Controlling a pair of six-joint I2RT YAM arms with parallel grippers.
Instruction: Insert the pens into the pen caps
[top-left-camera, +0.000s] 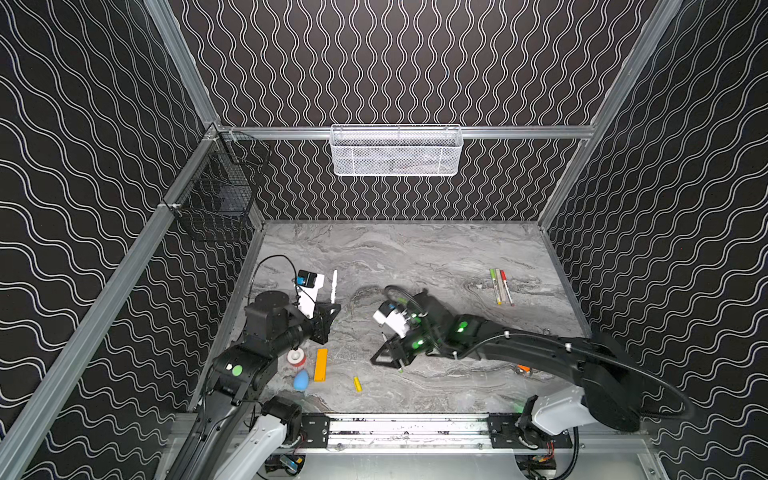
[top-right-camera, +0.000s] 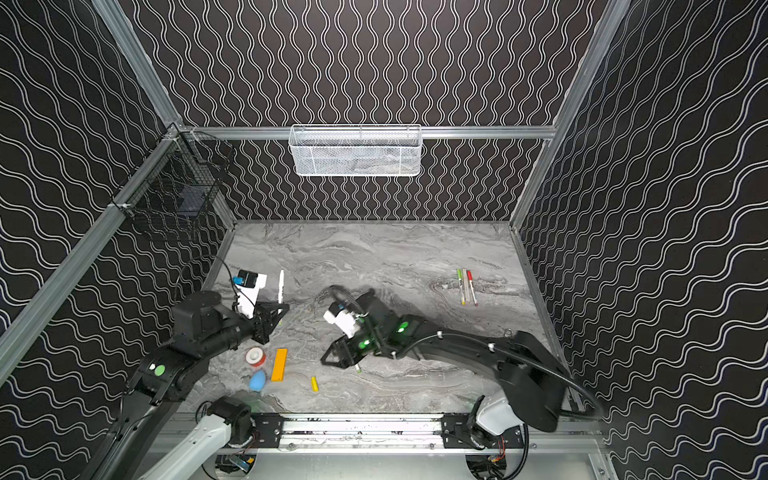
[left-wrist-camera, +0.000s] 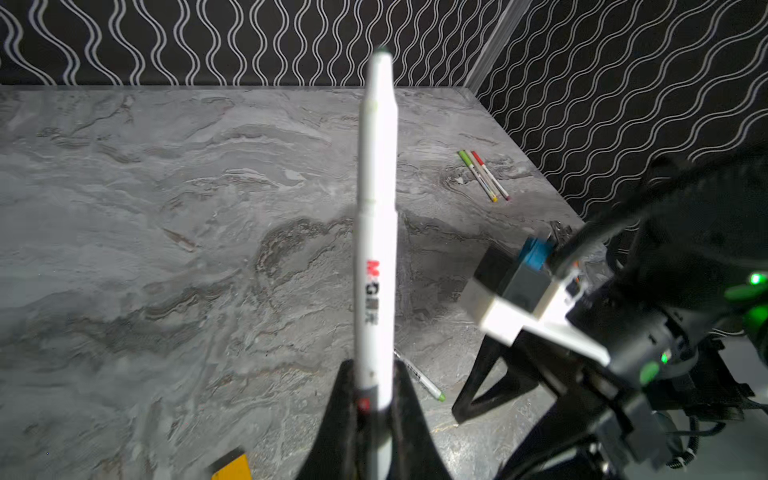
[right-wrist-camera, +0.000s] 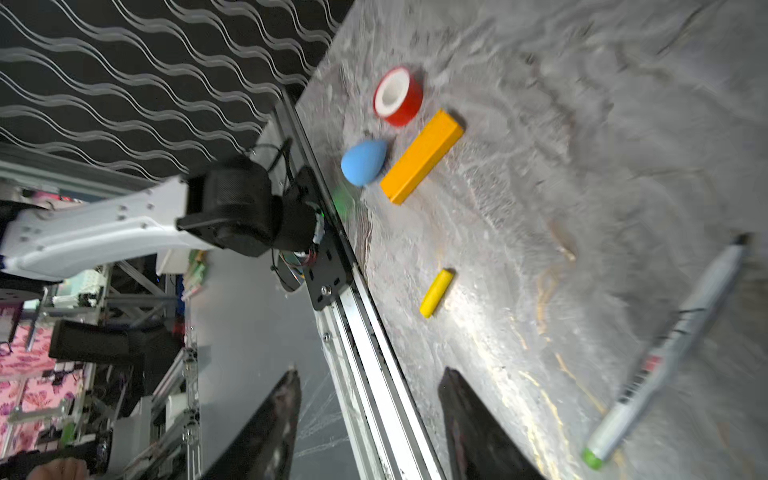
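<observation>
One yellow cap (right-wrist-camera: 436, 293) lies right of the bar (right-wrist-camera: 422, 158). Further right, the released right gripper (right-wrist-camera: 370, 374) stands beside a green-ended pen (right-wrist-camera: 673, 353) on the counter (right-wrist-camera: 582, 124). Beyond the bar, the left gripper (left-wrist-camera: 370, 374) clamps a white pen (left-wrist-camera: 376, 208) lettered "M G". Three pens (top-left-camera: 500, 286) lie far right.

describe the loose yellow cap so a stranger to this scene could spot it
Start at the metal rail along the near edge of the marble table and look beyond it, left of centre. The yellow cap lies alone there, right of the orange bar and blue egg-shaped blob. It is a short round tube, far smaller than the flat bar.
</observation>
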